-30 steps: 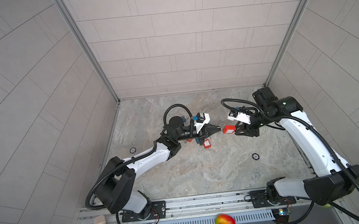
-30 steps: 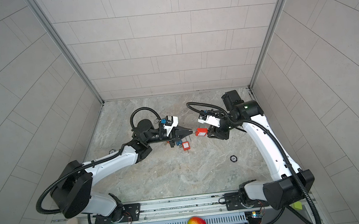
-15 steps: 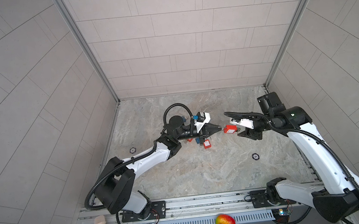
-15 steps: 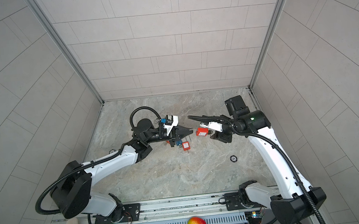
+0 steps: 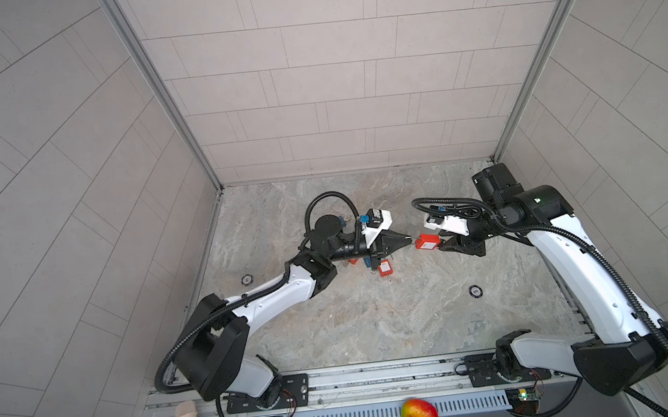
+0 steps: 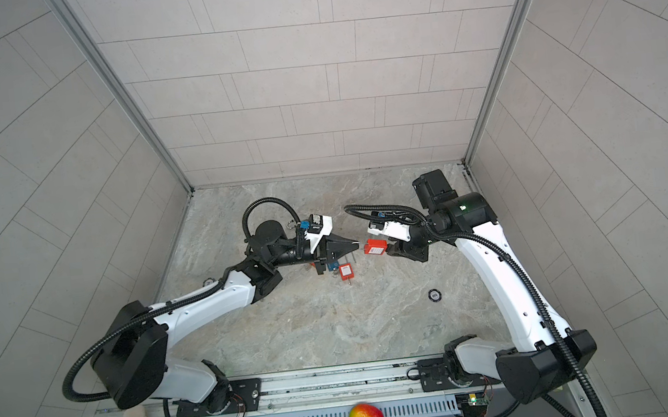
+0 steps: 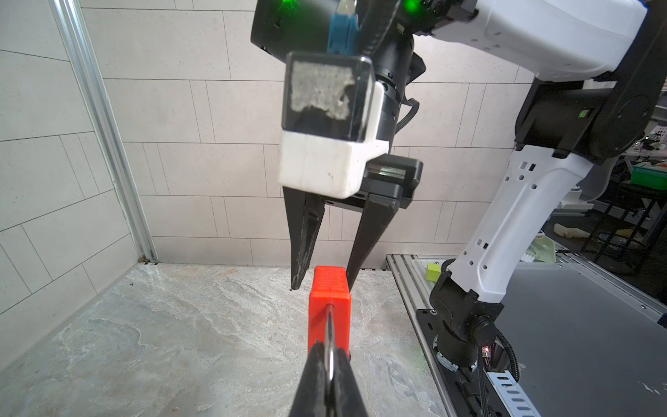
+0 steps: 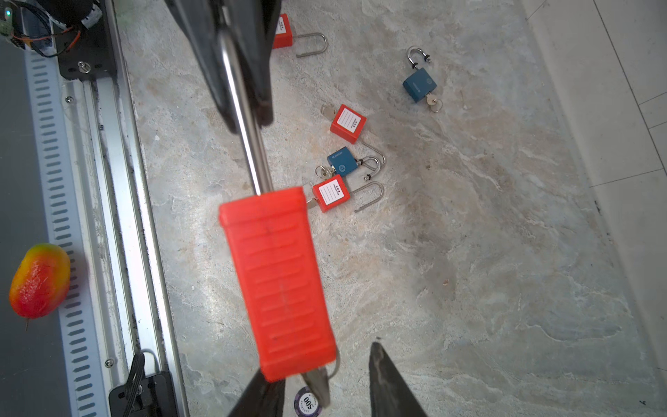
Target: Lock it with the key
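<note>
In both top views the left pincer holds a red padlock above the counter, and the right pincer meets the lock's far end. In the left wrist view, the left fingers are clamped on the steel shackle. In the right wrist view, the right pincer's jaws stand apart with the key between them and a gap beside it.

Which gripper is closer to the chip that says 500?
Right. The right gripper hangs in the air near the chip; the left gripper, holding the red padlock, is farther left.
</note>
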`<state>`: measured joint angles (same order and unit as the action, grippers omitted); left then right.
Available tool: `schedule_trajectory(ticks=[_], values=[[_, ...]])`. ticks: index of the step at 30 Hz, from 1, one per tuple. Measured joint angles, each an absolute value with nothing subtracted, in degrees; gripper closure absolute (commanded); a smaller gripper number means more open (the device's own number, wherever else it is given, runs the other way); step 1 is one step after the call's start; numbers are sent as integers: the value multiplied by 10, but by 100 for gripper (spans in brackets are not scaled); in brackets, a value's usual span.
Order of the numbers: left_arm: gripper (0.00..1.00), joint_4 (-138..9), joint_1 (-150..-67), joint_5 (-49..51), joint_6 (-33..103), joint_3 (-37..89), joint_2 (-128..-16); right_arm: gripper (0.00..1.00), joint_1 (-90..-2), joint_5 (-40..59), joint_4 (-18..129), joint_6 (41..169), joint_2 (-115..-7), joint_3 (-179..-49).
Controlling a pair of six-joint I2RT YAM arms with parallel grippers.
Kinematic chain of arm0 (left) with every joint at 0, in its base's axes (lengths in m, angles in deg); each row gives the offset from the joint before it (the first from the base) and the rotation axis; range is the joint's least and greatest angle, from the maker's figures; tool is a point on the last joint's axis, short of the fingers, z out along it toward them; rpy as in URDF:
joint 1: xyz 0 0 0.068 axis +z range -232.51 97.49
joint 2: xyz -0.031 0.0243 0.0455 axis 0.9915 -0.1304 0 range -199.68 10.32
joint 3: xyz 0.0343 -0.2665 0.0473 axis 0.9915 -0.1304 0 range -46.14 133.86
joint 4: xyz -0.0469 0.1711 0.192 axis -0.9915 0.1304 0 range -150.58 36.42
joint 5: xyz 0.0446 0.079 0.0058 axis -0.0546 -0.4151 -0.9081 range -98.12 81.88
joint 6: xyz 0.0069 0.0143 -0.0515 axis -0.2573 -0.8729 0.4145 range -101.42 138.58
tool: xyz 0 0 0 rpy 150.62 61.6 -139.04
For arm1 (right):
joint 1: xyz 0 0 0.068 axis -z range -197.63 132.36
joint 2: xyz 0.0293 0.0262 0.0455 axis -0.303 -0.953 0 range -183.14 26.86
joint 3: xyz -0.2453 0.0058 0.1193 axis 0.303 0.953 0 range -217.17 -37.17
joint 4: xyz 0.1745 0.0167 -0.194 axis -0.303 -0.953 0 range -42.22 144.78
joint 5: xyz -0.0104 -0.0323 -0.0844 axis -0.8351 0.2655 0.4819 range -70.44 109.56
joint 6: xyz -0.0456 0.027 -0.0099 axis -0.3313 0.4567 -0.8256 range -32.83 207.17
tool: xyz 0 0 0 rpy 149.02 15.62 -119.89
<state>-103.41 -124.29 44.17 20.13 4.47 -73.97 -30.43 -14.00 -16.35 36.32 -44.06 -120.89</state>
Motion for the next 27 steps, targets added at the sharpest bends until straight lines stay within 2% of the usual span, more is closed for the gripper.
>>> schedule_trajectory(ticks=[11,19,27], values=[[100,-1031,-1244,428,203,45,-740,74,-326,-99,-89,372,-392,-1140],[100,-1023,-1244,422,205,51,-740,69,-349,-43,-7,371,-343,-1091],[100,-1024,-1244,416,207,53,-740,73,-350,-20,17,357,-332,-1080]])
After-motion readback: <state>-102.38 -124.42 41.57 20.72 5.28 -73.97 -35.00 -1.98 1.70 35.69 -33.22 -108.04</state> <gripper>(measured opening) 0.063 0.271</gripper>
